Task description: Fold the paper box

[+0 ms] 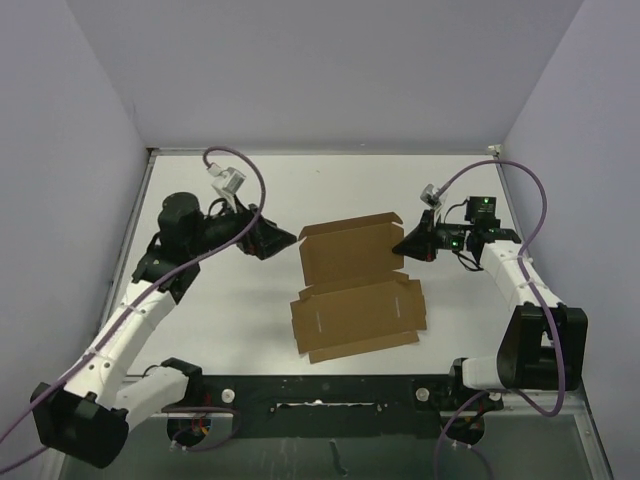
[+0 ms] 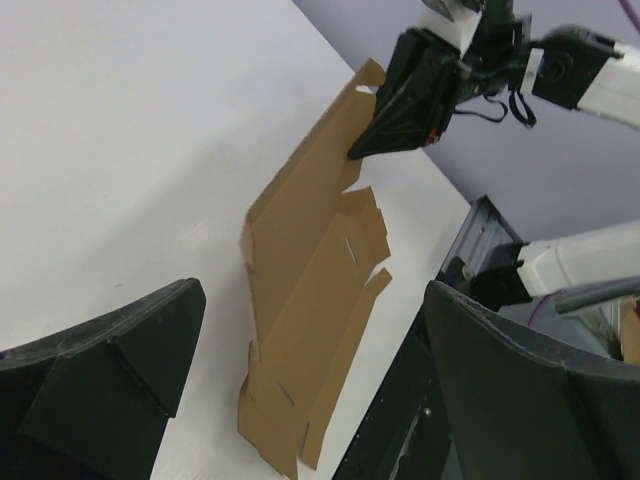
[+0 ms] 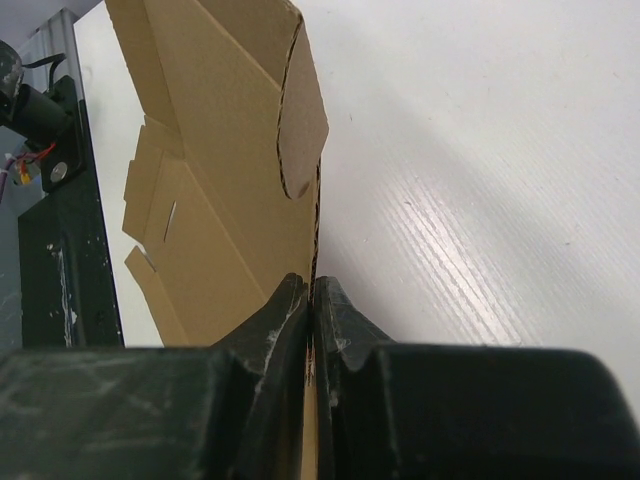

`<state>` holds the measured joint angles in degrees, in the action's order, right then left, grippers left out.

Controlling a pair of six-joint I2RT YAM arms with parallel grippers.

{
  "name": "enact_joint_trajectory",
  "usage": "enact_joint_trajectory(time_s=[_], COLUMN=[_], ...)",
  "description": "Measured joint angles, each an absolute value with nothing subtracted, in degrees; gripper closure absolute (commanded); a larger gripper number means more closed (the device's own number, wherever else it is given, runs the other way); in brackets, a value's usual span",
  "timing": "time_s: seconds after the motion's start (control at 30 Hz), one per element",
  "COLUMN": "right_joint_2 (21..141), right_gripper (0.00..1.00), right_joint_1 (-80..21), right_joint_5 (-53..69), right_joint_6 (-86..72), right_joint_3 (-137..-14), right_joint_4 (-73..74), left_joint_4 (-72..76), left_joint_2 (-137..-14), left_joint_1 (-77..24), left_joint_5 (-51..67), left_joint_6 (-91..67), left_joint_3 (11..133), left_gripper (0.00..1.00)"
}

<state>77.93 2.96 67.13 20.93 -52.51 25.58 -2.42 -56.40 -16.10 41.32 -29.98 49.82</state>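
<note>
Lying at Mid-Table: Paper Box, One Panel Raised, Pinched at Its Right Edge

Item: paper box [image 1: 355, 290], a plain brown die-cut cardboard sheet, unfolded, with flaps and tabs along its edges. It is placed at the middle of the white table [image 1: 230, 310], between the two arms. The near panel is laid flat on the tabletop, and two short slits [image 1: 318, 322] are seen cut into it. The far panel is lifted along the crease and is held tilted off the surface, as is shown in the left wrist view [image 2: 310, 300]. A small side flap with a curved cut edge is seen at the raised panel's end in the right wrist view [image 3: 230, 180].

Holder: right gripper [image 1: 398, 247], black, positioned at the right-hand edge of the raised panel. Its fingers are pressed together on the cardboard edge, and the sheet is seen running up from between them [image 3: 312, 290]. Its pointed tip is also shown meeting the panel's upper edge in the left wrist view [image 2: 355, 152].

Second effector: left gripper [image 1: 285, 238], black, aimed at the sheet from the left and stationed just beside the far left corner. Its fingers [image 2: 110, 380] are spread wide apart, and the sheet is viewed well beyond them, untouched.

Surroundings: purple cables [image 1: 245, 170] are looped above each wrist. A black rail [image 1: 330, 385] is fixed along the near table edge between the arm bases. Pale lavender walls [image 1: 330, 70] are set around the table.
</note>
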Motion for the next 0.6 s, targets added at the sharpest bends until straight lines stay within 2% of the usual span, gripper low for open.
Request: enact_joint_trajectory(time_s=[0.1,0.2,0.4,0.6], right_joint_2=[78.30,78.54,78.54,78.83], right_gripper=[1.00,1.00,1.00,1.00], right_joint_1=[2.96,2.96,2.96,2.92], right_joint_5=[67.29,67.33,67.42,67.72], right_joint_6=[21.19,21.50,22.11,22.35], right_joint_3=[-52.64,-52.71,-52.73,-53.15], right_joint_4=[25.93,26.30,26.72,27.14], left_joint_4=[-10.02,-15.49,-22.96,-23.73], left_joint_2=[-61.63,-67.57,-75.90,-80.20], left_joint_1=[-23.62,-26.98,-27.07,-27.07], left_joint_5=[37.28,34.79,33.56,38.17], left_joint_6=[-23.99,-19.70,-15.09,-14.39], left_joint_3=[56.64,61.93,65.65,67.40], left_gripper=[0.10,0.14,0.35,0.51])
